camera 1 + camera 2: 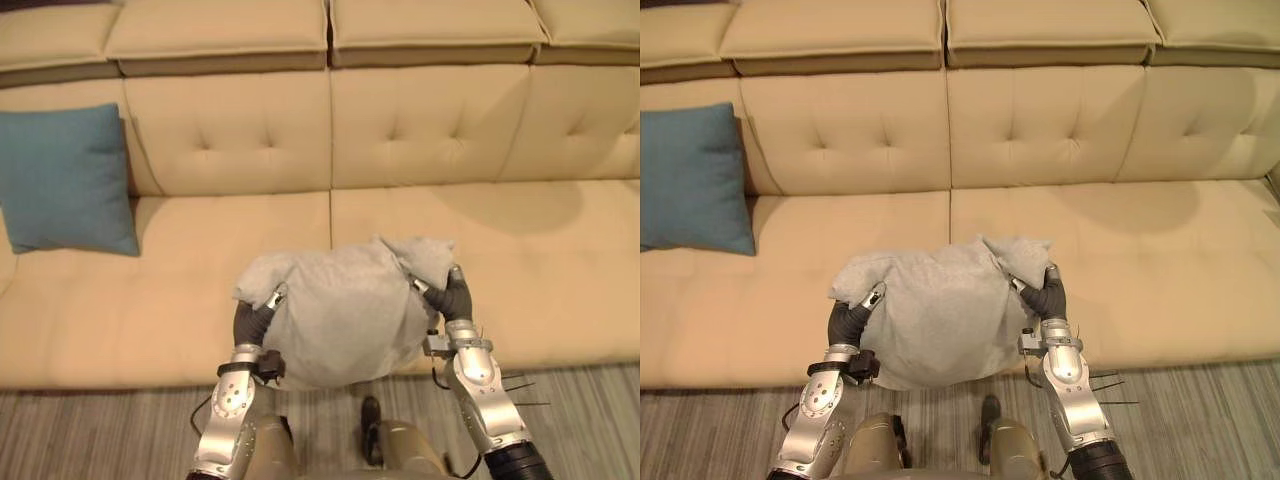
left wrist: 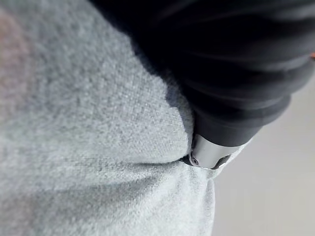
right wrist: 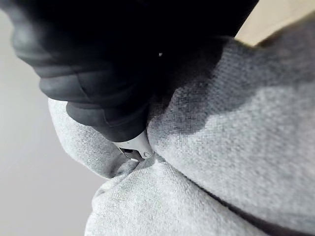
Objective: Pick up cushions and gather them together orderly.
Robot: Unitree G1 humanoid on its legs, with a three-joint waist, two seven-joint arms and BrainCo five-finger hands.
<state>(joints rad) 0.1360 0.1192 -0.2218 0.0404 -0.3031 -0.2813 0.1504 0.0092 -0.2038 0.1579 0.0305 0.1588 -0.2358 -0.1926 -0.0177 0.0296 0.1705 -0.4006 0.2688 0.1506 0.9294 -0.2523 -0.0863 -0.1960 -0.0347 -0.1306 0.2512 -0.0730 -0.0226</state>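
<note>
Because the grey cushion (image 1: pixel 340 310) is caught between the two hands over the near edge of the sofa (image 1: pixel 520 270) seat, the thing that matters is where its partner lies. The blue cushion (image 1: pixel 68 180) stands upright at the far left, leaning against the backrest, well apart from the grey one. The left hand (image 1: pixel 256 315) presses into the grey cushion's left flank and the right hand (image 1: pixel 452 298) into its right flank, near a bunched far corner. From where I stand, and from the close wrist views too, each hand sinks into the fabric, so I cannot tell whether either is clenched on the cloth or just pushing flat against it. The cushion is squashed and lumpy, its wider span running left to right between the arms. I would judge that the carry has to go leftward and a little farther back, with the left arm leading, since that side is nearer the blue cushion.
</note>
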